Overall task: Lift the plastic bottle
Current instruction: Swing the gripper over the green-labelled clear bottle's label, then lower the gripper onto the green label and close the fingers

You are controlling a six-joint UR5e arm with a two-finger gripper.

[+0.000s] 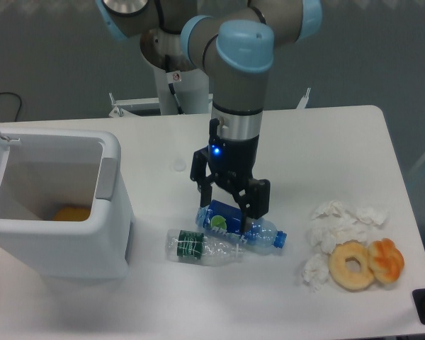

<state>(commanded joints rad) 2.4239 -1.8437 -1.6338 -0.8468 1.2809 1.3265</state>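
Lying on its side on the white table (326, 142), the plastic bottle (202, 247) with the dark green label band sits just below the centre of the frame, its clear neck pointing right toward the larger bottle with the blue label (239, 228). That larger bottle lies just above and to the right of it, the two touching or nearly so where the small bottle's neck meets it. The gripper (230, 202) hangs above and slightly right of the plastic bottle, over the blue-labelled bottle instead, apart from the task's bottle. Its two dark fingers are spread with a clear gap between them and nothing held; the right fingertip overlaps the blue label in the picture, though contact cannot be told. The arm (237, 78) comes down nearly vertical from the top of the frame, wrist straight, a blue light glowing on it. At the left stands a white bin (92, 241) with something orange inside. At lower right lie crumpled tissues (340, 219) and a doughnut and a bread roll.
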